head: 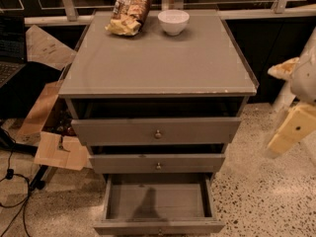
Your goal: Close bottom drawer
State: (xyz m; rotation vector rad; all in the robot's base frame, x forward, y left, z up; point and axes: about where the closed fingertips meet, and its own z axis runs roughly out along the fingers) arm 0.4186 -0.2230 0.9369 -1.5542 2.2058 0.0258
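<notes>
The grey cabinet has three drawers, all open to some degree. The bottom drawer is pulled out the farthest, at the lower edge of the view. Its empty inside shows and its small brass knob sits at the centre of the front panel. My gripper is the cream-coloured part at the right edge, to the right of the cabinet at the height of the upper drawers. It is apart from the bottom drawer and touches nothing.
The top drawer and middle drawer stand slightly open. A chip bag and a white bowl sit on the cabinet top. Cardboard and cables lie on the floor at left. Speckled floor lies at right.
</notes>
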